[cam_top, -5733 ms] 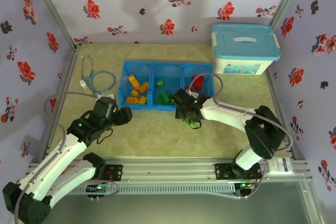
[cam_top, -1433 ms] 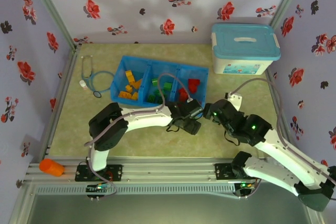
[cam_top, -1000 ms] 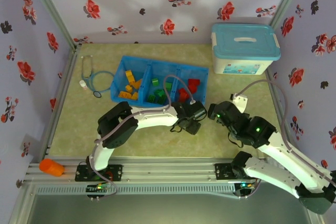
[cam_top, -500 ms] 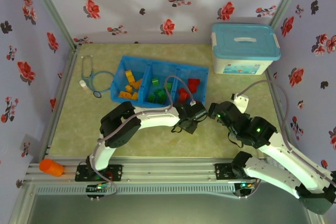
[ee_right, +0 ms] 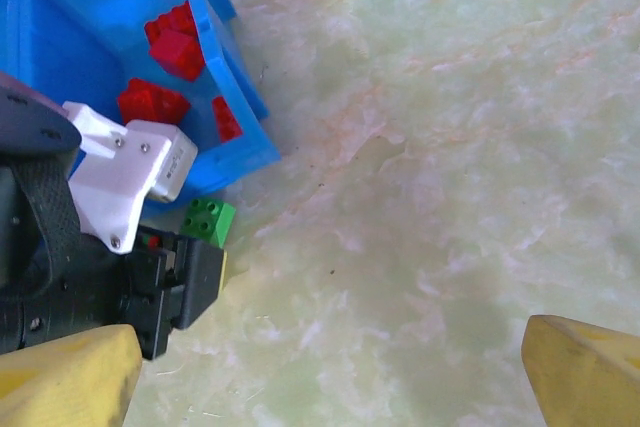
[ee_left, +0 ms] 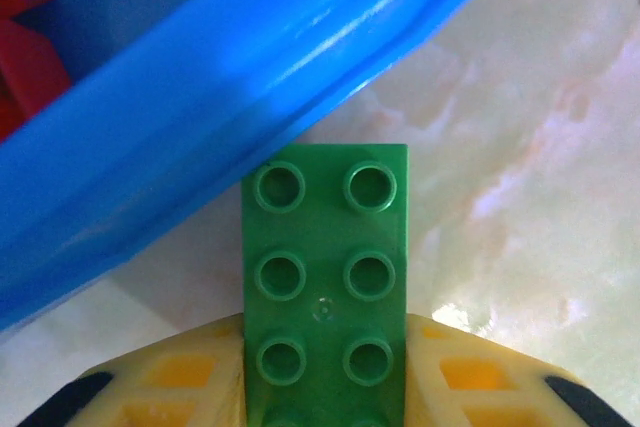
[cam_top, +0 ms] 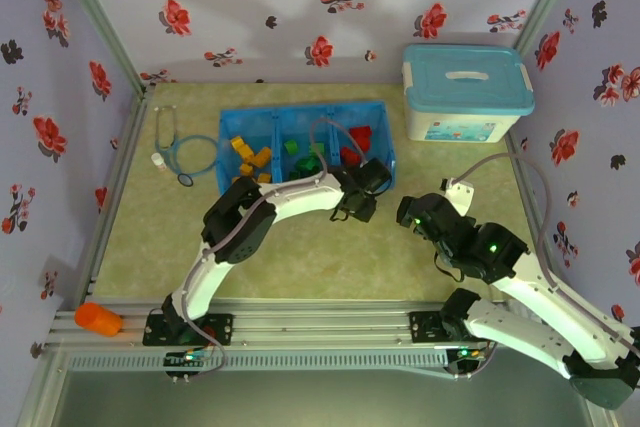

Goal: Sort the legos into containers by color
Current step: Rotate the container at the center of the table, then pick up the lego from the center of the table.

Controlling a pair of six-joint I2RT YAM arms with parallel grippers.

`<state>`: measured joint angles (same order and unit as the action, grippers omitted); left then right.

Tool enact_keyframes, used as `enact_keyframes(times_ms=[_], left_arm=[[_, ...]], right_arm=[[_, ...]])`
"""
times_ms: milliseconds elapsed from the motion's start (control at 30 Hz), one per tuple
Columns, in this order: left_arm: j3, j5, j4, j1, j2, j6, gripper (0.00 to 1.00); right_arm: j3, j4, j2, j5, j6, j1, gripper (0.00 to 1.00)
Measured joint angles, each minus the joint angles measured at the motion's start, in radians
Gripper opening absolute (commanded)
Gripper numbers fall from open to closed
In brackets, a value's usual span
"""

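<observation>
My left gripper (ee_left: 325,367) is shut on a green lego (ee_left: 325,282), studs toward the camera, right against the outer wall of the blue containers tray (ee_left: 200,117). From above, that gripper (cam_top: 358,199) sits at the tray's near right corner. The tray (cam_top: 300,110) holds orange-yellow legos (cam_top: 250,157) on the left, green legos (cam_top: 300,152) in the middle and red legos (cam_top: 355,139) on the right. My right gripper (cam_top: 408,212) hovers open over bare table to the right. In its wrist view (ee_right: 330,387) I see the held green lego (ee_right: 208,219) and the red legos (ee_right: 172,35).
A white storage box with a light-blue lid (cam_top: 466,92) stands at the back right. A stethoscope (cam_top: 185,152) lies left of the tray. An orange object (cam_top: 96,318) rests on the front rail at the left. Floral walls close in three sides.
My left gripper has shut on the green lego and moved down and to the right, toward the tray's right end. The tray has swung and shifted back. The right arm has risen and moved to the right.
</observation>
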<state>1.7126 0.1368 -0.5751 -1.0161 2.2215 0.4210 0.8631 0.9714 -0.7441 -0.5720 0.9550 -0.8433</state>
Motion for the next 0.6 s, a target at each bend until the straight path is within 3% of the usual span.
enact_keyframes(times_ms=[200,433,600], left_arm=[[-0.021,-0.003,-0.008,-0.017,-0.039,-0.009,0.34],[-0.202,-0.019,-0.001,-0.037,-0.318,0.003,0.34],[-0.256,-0.027,0.008,0.014,-0.482,0.006,0.34]], right_arm=[[0.0,0.001,0.001,0.001,0.007,0.0,0.98],[0.0,0.0,0.005,0.003,0.008,0.0,0.98],[0.0,-0.004,0.005,0.009,0.007,0.0,0.98]])
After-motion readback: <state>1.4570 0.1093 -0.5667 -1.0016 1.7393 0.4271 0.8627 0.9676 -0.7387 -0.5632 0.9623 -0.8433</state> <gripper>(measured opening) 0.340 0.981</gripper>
